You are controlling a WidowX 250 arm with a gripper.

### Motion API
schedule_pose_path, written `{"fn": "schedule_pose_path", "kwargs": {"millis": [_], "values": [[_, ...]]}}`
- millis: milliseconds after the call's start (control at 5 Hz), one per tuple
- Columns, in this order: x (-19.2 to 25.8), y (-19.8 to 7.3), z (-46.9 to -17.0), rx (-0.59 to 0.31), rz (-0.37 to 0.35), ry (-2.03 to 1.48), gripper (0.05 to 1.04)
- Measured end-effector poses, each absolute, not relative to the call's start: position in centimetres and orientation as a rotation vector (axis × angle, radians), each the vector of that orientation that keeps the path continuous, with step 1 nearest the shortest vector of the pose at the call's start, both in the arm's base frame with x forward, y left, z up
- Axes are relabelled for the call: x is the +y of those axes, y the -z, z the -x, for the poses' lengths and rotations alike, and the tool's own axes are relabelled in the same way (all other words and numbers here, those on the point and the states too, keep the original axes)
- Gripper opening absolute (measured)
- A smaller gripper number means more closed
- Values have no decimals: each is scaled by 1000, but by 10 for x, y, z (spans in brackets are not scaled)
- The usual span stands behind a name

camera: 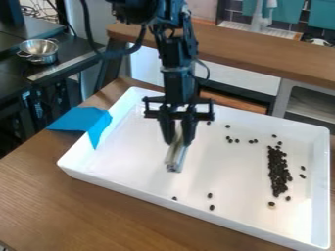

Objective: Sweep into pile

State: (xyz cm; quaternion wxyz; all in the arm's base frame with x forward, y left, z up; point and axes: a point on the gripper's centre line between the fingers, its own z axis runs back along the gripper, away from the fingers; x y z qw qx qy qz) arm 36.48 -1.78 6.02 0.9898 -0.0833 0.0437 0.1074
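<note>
My gripper [175, 142] hangs over the left-middle part of the white tray [124, 184], its fingers closed around a pale, narrow sweeping tool [176, 156] whose lower end points down at the tray floor. Dark beans lie in a long, dense pile [278, 171] on the tray's right side. Loose beans [254, 141] are scattered above and left of that pile. A few others [210, 195] lie near the front wall, to the right of the tool. Single beans also sit close around the pile's right side and lower end.
A blue cloth [82, 120] drapes over the tray's left rim onto the wooden table [39, 196]. Behind the tray runs a raised wooden shelf [262, 54]. A metal bowl [39, 50] stands on the dark surface at upper left.
</note>
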Motion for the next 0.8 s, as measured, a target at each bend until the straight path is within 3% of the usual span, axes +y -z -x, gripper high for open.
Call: {"fn": "schedule_pose_path", "kwargs": {"millis": [200,800], "values": [[-5,-58,-367,60,68,-202,339],[-3,-31,-356,42,-46,-201,339]]}}
